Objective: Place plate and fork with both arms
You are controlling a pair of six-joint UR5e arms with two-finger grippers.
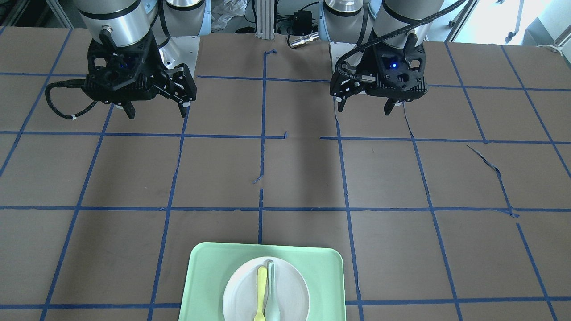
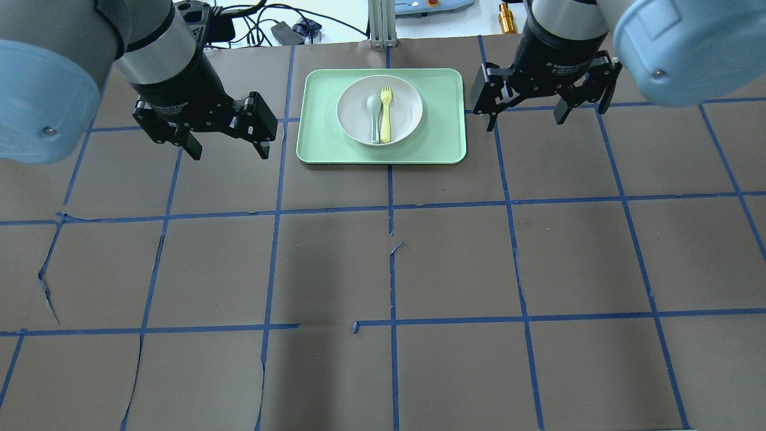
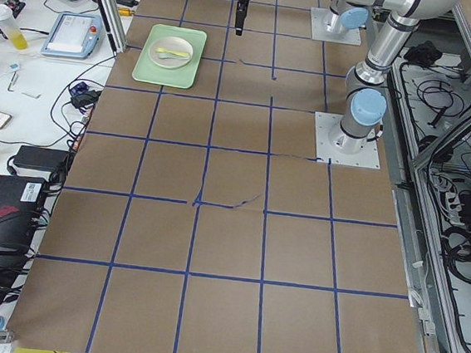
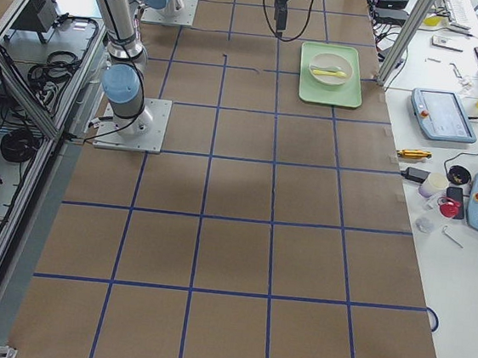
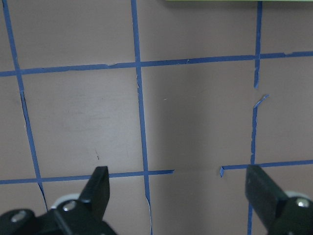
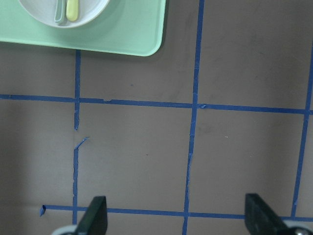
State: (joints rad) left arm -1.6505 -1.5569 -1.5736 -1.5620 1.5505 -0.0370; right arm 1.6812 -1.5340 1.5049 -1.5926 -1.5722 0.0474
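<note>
The off-white round plate (image 2: 408, 111) sits in the middle of a light-green tray (image 2: 443, 123) at the table's far centre. The pale-yellow fork (image 2: 386, 115) lies on the plate, side by side with a grey-green spoon (image 2: 374, 118). My left gripper (image 2: 230, 152) hovers open and empty to the left of the tray. My right gripper (image 2: 525, 123) hovers open and empty to the right of it. The front-facing view shows the plate (image 1: 292, 285), fork (image 1: 261, 290), left gripper (image 1: 364, 110) and right gripper (image 1: 157, 116). The right wrist view shows the plate (image 6: 93, 10) and fork (image 6: 73, 9) at its top left.
The table is brown paper with a blue tape grid; some tape is torn and lifted near the centre (image 2: 395, 246). A metal post (image 2: 377, 24) and cables stand behind the tray. Side benches hold tablets and tools (image 4: 438, 114).
</note>
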